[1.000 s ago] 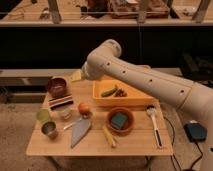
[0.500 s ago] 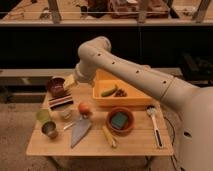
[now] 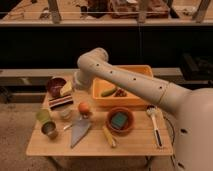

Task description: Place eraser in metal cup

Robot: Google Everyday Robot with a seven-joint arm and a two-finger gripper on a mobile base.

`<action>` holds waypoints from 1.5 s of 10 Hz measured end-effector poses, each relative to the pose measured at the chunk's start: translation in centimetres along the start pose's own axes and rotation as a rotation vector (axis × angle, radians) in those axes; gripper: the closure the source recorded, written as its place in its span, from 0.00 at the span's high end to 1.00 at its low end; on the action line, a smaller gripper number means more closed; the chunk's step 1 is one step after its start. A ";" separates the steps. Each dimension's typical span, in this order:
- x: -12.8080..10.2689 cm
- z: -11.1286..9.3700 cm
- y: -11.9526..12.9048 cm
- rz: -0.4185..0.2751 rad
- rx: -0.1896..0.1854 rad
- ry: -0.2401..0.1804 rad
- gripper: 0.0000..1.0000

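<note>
The big white arm (image 3: 130,82) reaches from the lower right, up and over to the left side of the wooden surface (image 3: 135,145), passing the yellow tray (image 3: 135,102). Its gripper (image 3: 66,89) hangs spread wide with nothing in it, at the right edge of the dark red bowl (image 3: 52,85) in the left middle of the frame. The striped eraser (image 3: 61,101) lies flat on the surface just below the gripper, and the small metal cup (image 3: 49,130) stands upright at the lower left, just under the pale green cup (image 3: 43,115) and apart from the eraser.
</note>
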 end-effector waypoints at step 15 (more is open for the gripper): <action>0.4 3.4 -4.6 -0.194 -0.048 -0.045 0.80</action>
